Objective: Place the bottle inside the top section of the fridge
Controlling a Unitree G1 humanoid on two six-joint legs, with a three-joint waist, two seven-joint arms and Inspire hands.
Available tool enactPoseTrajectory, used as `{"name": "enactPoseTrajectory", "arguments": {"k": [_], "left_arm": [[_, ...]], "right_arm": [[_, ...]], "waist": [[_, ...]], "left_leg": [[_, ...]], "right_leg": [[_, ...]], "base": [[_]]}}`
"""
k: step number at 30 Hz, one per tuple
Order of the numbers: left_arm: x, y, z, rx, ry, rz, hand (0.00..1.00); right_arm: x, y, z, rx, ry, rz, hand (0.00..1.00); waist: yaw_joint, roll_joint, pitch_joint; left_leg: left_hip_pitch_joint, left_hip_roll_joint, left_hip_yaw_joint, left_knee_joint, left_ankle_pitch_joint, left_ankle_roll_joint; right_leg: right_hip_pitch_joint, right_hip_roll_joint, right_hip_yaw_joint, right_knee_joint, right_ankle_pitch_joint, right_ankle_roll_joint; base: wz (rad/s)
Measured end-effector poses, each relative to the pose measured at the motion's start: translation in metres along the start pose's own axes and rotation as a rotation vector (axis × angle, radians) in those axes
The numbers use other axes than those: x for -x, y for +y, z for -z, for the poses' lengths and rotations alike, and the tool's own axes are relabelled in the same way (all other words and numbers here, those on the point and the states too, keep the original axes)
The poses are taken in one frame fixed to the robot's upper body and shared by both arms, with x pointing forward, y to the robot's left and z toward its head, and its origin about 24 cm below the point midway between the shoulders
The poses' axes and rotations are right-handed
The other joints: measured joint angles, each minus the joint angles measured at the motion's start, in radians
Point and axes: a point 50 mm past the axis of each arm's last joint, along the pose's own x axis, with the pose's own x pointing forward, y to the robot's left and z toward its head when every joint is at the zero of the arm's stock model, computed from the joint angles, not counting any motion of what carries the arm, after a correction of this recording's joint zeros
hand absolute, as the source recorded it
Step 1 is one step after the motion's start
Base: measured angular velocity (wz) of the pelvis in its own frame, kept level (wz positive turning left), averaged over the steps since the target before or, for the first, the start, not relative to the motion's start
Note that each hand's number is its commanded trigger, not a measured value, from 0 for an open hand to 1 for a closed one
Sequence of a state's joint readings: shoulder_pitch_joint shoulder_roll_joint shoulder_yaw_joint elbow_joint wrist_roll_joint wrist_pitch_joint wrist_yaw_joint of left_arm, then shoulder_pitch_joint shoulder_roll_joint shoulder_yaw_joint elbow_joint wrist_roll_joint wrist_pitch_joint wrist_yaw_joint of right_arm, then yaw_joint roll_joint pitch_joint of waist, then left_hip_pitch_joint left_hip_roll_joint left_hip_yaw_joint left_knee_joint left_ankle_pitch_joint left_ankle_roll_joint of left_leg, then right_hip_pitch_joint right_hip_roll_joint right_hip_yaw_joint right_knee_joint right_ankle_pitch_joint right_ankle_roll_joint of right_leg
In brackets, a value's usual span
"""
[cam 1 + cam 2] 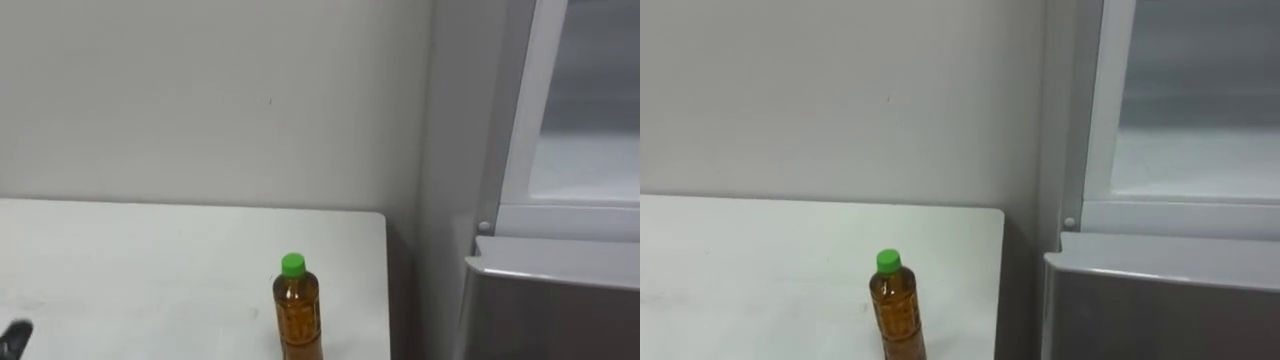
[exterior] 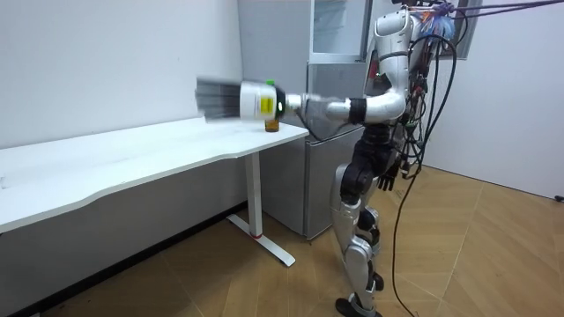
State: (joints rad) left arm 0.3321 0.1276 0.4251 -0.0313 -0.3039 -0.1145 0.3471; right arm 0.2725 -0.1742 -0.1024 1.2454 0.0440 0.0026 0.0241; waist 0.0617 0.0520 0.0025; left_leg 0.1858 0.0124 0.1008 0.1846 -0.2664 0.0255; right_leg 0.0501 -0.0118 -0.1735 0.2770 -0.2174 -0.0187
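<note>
The bottle [image 1: 896, 312] stands upright on the table [image 1: 740, 280] near the fridge [image 1: 1160, 300]

bottle [image 1: 296, 315]: amber, green cap, upright | on table [image 1: 150, 260] near its right edge | upper fridge [image 1: 585, 120]: open

Bottle [image 1: 297, 310] — base cut off by the lower edge in both eye views, and mostly hidden behind the left forearm in the room view. Left hand [image 2: 220, 98] — blurred into a grey streak above the table [image 2: 132, 154]. Dark tip [image 1: 15, 335] at the lower-left corner, cut off, unidentifiable. Fridge [image 1: 1160, 290] runs past the right edge.
</note>
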Motion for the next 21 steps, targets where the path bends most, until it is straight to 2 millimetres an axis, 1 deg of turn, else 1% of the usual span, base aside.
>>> {"name": "enactPoseTrajectory", "arguments": {"k": [1,2,3,4,5,6,8,9,11,12,14,17,18,19,21], "left_arm": [[0.004,0.006,0.023,-0.040,0.094,-0.017,0.00],[0.009,0.010,0.043,-0.076,0.182,-0.023,0.00],[0.012,0.012,0.052,-0.092,0.221,-0.027,0.00],[0.020,0.015,0.068,-0.127,0.289,-0.023,0.00],[0.029,0.017,0.084,-0.161,0.358,-0.020,0.00],[0.034,0.019,0.091,-0.178,0.394,-0.018,0.00],[0.052,0.028,0.120,-0.242,0.537,-0.020,0.00],[0.056,0.030,0.125,-0.251,0.563,-0.024,0.00],[0.073,0.042,0.142,-0.302,0.660,-0.043,0.00],[0.077,0.045,0.145,-0.316,0.683,-0.046,0.00],[0.094,0.057,0.160,-0.368,0.780,-0.059,0.00],[0.112,0.070,0.172,-0.433,0.873,-0.057,0.00],[0.122,0.077,0.178,-0.458,0.927,-0.061,0.00],[0.130,0.083,0.181,-0.487,0.967,-0.055,0.00],[0.138,0.088,0.184,-0.523,1.008,-0.046,0.00]], "right_arm": [[0.000,0.000,0.000,0.027,0.000,0.000,0.00],[0.000,0.000,0.001,0.053,0.005,-0.002,0.00],[0.000,0.001,0.002,0.056,0.008,-0.004,0.00],[0.000,0.002,0.002,0.054,0.015,-0.007,0.00],[0.000,0.002,0.002,0.050,0.019,-0.006,0.00],[0.000,0.002,0.002,0.050,0.020,-0.006,0.00],[-0.001,0.003,-0.002,0.061,0.012,-0.009,0.00],[-0.001,0.004,-0.002,0.063,0.011,-0.011,0.00],[-0.001,0.003,-0.003,0.070,0.010,-0.011,0.00],[-0.001,0.003,-0.003,0.076,0.009,-0.010,0.00],[-0.001,0.004,-0.002,0.092,0.013,-0.013,0.00],[-0.001,0.005,-0.001,0.131,0.020,-0.030,0.00],[-0.001,0.006,-0.001,0.143,0.019,-0.033,0.00],[-0.001,0.006,-0.002,0.153,0.018,-0.040,0.00],[-0.001,0.006,-0.001,0.163,0.021,-0.054,0.00]], "waist": [[-0.003,-0.003,-0.0019],[-0.003,-0.006,-0.0020],[-0.003,-0.007,-0.0010],[-0.002,-0.010,-0.0017],[0.000,-0.018,-0.0006],[0.002,-0.018,-0.0010],[-0.002,-0.020,-0.0025],[-0.002,-0.022,-0.0031],[-0.002,-0.029,-0.0037],[-0.002,-0.027,-0.0049],[-0.014,-0.028,-0.0035],[-0.014,-0.029,-0.0025],[-0.015,-0.029,-0.0026],[-0.023,-0.031,-0.0020],[-0.029,-0.032,-0.0018]], "left_leg": [[0.000,0.000,-0.005,0.000,0.000,0.000],[0.000,-0.002,-0.010,0.000,0.000,0.000],[0.000,-0.002,-0.012,0.000,0.000,0.000],[0.000,-0.003,-0.018,0.000,0.000,0.000],[0.000,-0.003,-0.020,-0.001,0.000,0.000],[-0.001,-0.003,-0.020,-0.002,0.000,0.000],[-0.001,-0.003,-0.020,-0.007,-0.001,0.000],[-0.001,-0.004,-0.020,-0.007,-0.001,0.000],[0.006,-0.003,-0.019,-0.015,-0.001,0.000],[0.006,-0.002,-0.019,-0.015,-0.001,0.000],[0.008,-0.002,-0.023,-0.015,-0.001,0.000],[0.018,-0.003,-0.022,-0.016,-0.001,0.000],[0.019,-0.005,-0.022,-0.017,-0.002,0.000],[0.019,-0.006,-0.022,-0.018,-0.002,0.000],[0.019,-0.005,-0.022,-0.018,-0.002,0.000]], "right_leg": [[0.002,-0.001,-0.003,0.001,-0.002,0.000],[0.003,-0.002,-0.006,0.002,-0.004,0.000],[0.003,-0.004,-0.008,0.004,-0.005,0.001],[0.004,-0.004,-0.009,0.006,-0.008,0.002],[0.005,-0.005,-0.010,0.007,-0.009,0.004],[0.004,-0.006,-0.009,0.008,-0.009,0.004],[0.005,-0.006,-0.011,0.007,-0.009,0.004],[0.005,-0.006,-0.012,0.007,-0.009,0.004],[0.007,-0.005,-0.011,0.008,-0.010,0.004],[0.007,-0.006,-0.011,0.010,-0.010,0.003],[0.012,-0.008,-0.018,0.014,-0.013,0.004],[0.017,-0.009,-0.015,0.015,-0.020,0.005],[0.017,-0.009,-0.014,0.015,-0.020,0.005],[0.017,-0.009,-0.015,0.015,-0.020,0.005],[0.018,-0.009,-0.015,0.015,-0.020,0.005]], "base": [[0.08],[0.11],[0.13],[0.11],[0.08],[0.00],[0.00],[0.00],[-0.03],[0.00],[0.06],[0.00],[0.00],[0.00],[0.00]]}}
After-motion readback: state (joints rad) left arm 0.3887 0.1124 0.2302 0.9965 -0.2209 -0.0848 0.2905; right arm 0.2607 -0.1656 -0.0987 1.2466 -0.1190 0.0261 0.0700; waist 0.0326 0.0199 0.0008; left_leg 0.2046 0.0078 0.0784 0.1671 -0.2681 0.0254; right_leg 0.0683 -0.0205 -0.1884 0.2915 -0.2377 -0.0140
